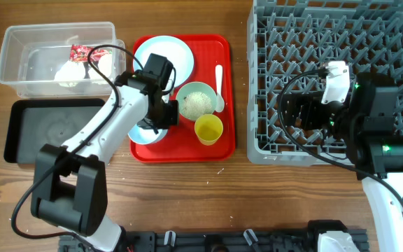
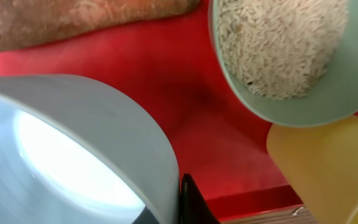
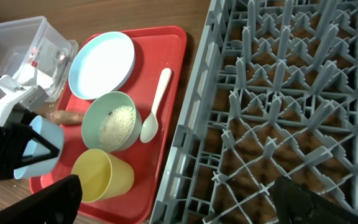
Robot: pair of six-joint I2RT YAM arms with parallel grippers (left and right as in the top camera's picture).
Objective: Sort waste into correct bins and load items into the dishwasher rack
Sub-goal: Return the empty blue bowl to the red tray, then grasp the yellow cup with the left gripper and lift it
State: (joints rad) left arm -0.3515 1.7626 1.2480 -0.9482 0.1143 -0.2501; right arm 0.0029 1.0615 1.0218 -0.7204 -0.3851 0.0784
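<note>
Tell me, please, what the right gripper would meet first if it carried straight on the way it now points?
Most likely the grey rack: the right gripper, fingers open, aims down at the pegs by its wall nearest the red tray. Depth is unclear, so it might just clear that wall.

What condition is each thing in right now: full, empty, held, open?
pale blue bowl: gripped at its rim by left gripper.
green bowl: upright, holding rice.
yellow cup: upright, empty.
pale blue plate: flat, bare.
white spoon: lying flat on red tray.
clear tub: holds tissue and wrapper.
black tray: empty.
rack: no dishes seen.
right gripper: open, holding nothing.
</note>
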